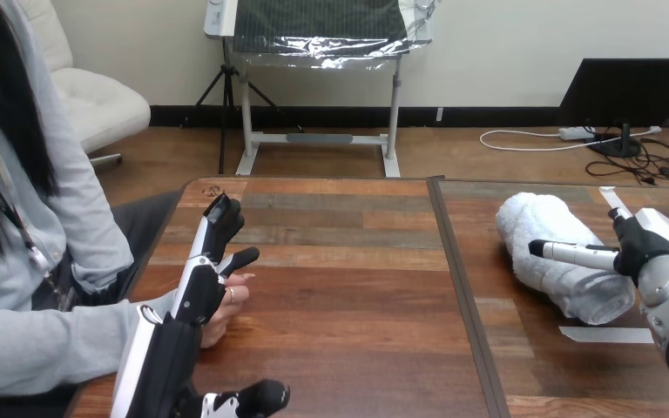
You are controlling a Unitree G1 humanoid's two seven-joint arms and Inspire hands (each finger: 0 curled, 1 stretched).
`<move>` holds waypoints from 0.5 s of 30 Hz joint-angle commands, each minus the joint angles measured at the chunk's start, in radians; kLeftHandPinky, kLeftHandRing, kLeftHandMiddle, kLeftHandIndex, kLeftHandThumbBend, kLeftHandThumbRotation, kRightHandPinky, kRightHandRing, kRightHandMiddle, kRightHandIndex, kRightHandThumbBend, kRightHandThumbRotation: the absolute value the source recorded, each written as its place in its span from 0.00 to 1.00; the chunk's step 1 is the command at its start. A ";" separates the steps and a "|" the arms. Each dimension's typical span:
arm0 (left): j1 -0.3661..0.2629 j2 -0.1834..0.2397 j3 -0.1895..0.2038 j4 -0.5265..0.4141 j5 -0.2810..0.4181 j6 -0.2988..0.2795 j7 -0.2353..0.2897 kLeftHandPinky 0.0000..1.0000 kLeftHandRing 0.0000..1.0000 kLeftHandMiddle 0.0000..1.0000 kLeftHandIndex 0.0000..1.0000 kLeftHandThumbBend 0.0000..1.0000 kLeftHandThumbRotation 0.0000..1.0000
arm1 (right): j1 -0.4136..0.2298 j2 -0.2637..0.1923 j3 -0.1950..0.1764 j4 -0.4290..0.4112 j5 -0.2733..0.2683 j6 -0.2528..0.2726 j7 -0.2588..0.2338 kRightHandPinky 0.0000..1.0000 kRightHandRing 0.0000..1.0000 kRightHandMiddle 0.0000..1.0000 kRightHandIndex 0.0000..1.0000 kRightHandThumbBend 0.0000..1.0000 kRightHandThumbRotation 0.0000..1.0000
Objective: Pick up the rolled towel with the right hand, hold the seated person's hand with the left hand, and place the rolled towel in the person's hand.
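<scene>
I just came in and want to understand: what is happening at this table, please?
A humanoid robot is starting a hand-over to a seated person. Its right hand rests at the rolled white towel, one straight finger across it; the towel lies on the wooden table, not lifted. Its left hand, fingers straight, is held in the air above the person's hand at the table's left edge, not gripping it.
</scene>
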State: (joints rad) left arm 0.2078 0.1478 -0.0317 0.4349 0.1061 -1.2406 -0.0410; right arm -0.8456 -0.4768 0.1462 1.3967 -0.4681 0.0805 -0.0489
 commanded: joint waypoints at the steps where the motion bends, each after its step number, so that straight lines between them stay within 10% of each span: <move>1: -0.024 0.003 -0.010 -0.043 -0.026 -0.034 -0.006 0.85 0.97 0.99 1.00 1.00 0.77 | -0.028 0.007 0.009 -0.013 -0.010 -0.002 -0.005 0.87 0.99 1.00 1.00 1.00 0.61; 15: 0.009 -0.009 0.006 -0.069 -0.015 -0.056 0.002 0.84 0.96 0.99 1.00 1.00 0.78 | 0.019 0.034 0.013 -0.009 -0.009 0.025 0.007 0.84 1.00 1.00 0.99 0.99 0.63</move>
State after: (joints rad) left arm 0.2344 0.1471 -0.0284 0.4257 0.1052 -1.2766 -0.0438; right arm -0.8267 -0.4656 0.1508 1.3977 -0.4695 0.0963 -0.0419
